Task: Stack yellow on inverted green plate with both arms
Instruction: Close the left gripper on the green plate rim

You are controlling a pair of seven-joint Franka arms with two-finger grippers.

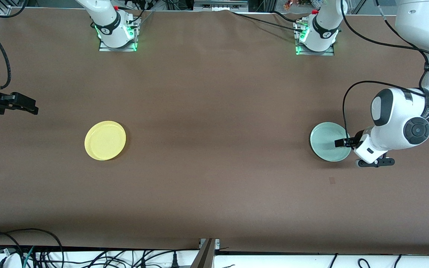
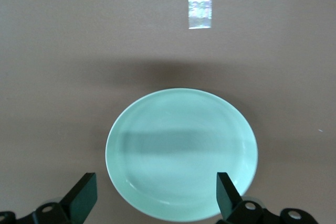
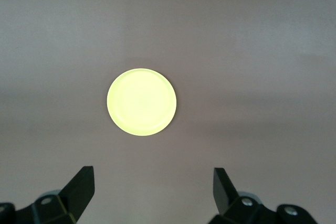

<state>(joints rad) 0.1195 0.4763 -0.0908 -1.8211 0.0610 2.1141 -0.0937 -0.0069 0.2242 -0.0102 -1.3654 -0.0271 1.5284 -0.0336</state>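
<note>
Being held spread over the green plate [image 1: 326,140]'s edge: left end effector [image 2: 155,195]. Right end effector [image 3: 152,190], spread, is being kept well apart from the yellow plate [image 1: 105,140].

The yellow plate [image 1: 105,140] lies alone on the brown surface [image 1: 214,111], bare cloth all round its rim from twelve through to twelve. The green plate [image 1: 328,141] is crowded only by the spread left pincer [image 1: 343,142] over its edge toward the left arm's end.

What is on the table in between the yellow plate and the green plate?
Nothing. In the front view only bare brown table lies between the yellow plate and the green plate.
</note>
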